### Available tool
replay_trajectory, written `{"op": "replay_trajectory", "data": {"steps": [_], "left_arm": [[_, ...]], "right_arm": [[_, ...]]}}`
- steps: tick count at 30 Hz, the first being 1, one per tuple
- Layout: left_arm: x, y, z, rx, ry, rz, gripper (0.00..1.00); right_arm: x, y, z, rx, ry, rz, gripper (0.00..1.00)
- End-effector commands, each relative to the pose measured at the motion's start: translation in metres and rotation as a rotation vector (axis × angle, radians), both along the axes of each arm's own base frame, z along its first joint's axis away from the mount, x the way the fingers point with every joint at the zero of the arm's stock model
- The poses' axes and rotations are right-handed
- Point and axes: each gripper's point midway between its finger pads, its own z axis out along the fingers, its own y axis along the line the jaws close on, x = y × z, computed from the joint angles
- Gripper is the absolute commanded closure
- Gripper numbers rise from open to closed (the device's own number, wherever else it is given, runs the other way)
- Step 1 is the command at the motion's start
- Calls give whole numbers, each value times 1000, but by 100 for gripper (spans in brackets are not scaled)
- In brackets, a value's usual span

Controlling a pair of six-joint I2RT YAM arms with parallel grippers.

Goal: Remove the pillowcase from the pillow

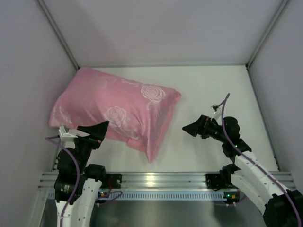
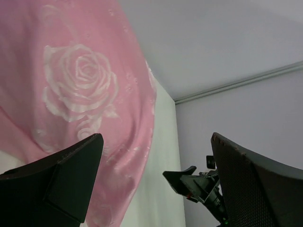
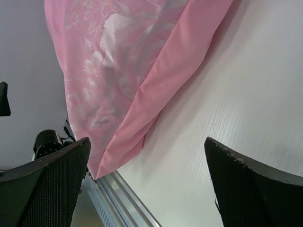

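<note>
Left gripper (image 1: 91, 132), right gripper (image 1: 191, 127): 2, jaws spread | pillowcase (image 1: 113, 106): 1, pink

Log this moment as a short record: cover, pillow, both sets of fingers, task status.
pillowcase: pink, rose-patterned, plump, lying on the table, left of centre
pillow: hidden inside the cover; none of it shows
flap: flat loose end, pointing toward the near edge
left fingers: open, close to the cover's near left edge, nothing held
right fingers: open, to the right of the cover, apart from it
task status: cover not yet removed
</note>
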Motion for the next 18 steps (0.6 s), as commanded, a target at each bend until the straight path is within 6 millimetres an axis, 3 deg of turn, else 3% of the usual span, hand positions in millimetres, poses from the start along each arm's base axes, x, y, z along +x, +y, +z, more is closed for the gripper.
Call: {"op": "replay_trajectory", "data": {"steps": [1,5,7,13,18], "left_arm": [[2,15,-33,32,135,86,1],[5,14,-37,41,160,82,1],[6,14,-38,47,168,80,1],[4,7,-35,62,169,34,2],[4,-2,-32,80,179,-20,2]], "right_arm": [[13,5,19,11,-54,22,0],[10,24,25,73,-76,108,1],[13,34,17,68,-43,125,1],[6,88,16,72,-32,256,1],[-11,130,8,112,3,363,0]]}}
